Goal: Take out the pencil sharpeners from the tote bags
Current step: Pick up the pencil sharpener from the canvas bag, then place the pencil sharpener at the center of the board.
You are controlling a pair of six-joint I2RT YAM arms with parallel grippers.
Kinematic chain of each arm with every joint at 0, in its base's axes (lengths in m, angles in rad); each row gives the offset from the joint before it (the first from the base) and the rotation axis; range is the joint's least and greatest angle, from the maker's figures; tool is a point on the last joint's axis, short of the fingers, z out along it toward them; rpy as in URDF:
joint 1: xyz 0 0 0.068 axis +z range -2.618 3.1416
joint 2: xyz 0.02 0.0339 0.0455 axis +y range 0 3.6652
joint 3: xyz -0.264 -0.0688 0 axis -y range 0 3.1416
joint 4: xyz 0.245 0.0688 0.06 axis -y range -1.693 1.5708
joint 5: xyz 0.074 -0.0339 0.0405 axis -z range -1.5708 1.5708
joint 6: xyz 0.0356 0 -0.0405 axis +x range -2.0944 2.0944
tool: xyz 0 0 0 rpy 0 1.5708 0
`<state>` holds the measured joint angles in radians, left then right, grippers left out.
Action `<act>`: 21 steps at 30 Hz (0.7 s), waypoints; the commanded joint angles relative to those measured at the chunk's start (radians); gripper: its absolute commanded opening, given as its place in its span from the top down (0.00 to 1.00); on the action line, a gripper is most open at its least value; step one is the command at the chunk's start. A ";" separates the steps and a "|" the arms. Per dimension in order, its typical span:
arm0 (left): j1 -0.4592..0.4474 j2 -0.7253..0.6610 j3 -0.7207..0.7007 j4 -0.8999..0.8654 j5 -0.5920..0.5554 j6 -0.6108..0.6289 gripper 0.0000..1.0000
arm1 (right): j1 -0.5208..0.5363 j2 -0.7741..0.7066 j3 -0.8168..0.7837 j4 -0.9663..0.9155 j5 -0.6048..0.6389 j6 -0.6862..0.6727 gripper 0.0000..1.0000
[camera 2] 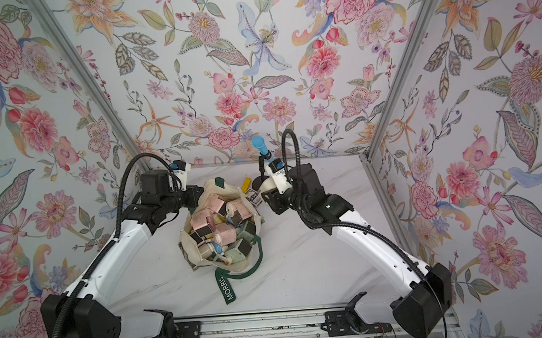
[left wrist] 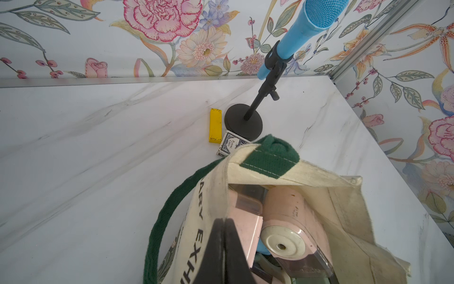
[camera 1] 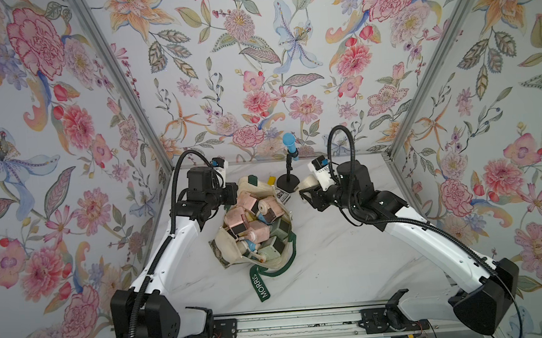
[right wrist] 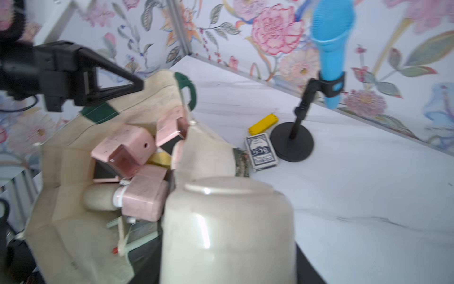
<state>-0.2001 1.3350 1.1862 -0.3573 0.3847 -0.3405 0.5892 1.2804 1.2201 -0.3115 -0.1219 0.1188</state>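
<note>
**Cream sharpener (right wrist: 228, 233) gripped outside the tote bag (camera 1: 225, 243)**

Canvas in cream with dark green handles, the tote bag lies open at the centre of both top views on the marble table (camera 1: 334, 256). Its strap (camera 1: 260, 284), lettered MORRIS, trails toward the lower edge of the frame. The pencil sharpeners (camera 1: 249, 210) fill the bag in a loose heap. Most are pink, a few are sage green and a bit of blue shows, and several have their dark drawers facing up.

The left gripper (left wrist: 221, 227) sits at the bag's upper-left rim. Its fingers are pressed together on the canvas edge, next to a green handle patch. From the right wrist, that rim stands raised where the tip meets it.

The right gripper (camera 1: 308, 191), just right of centre, has its jaws partly apart and clamped on the cream sharpener. It holds the sharpener outside the bag, to the right of the bag's upper end and in front of the black stand (camera 1: 288, 183) carrying a blue microphone (camera 1: 289, 144). The sharpener is clear of the table.

A yellow bar (left wrist: 215, 125) and a box of playing cards (left wrist: 229, 145) lie between the bag and the stand's base, just beside each other.
</note>
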 commanded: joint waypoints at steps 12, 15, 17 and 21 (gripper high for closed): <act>0.000 -0.036 -0.017 -0.023 -0.020 -0.004 1.00 | -0.181 0.380 0.059 0.158 0.122 0.169 0.89; 0.002 -0.040 -0.016 -0.023 -0.017 -0.004 1.00 | -0.175 0.525 0.164 0.148 0.141 0.176 0.90; 0.002 -0.045 -0.016 -0.022 -0.014 -0.006 1.00 | -0.173 0.609 0.238 0.139 0.174 0.184 0.90; 0.001 -0.048 -0.017 -0.022 -0.018 -0.006 1.00 | -0.176 0.772 0.389 0.094 0.224 0.190 0.90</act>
<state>-0.2001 1.3220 1.1801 -0.3569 0.3782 -0.3405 0.4099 1.9976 1.5234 -0.2070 0.0429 0.2867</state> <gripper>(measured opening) 0.051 0.470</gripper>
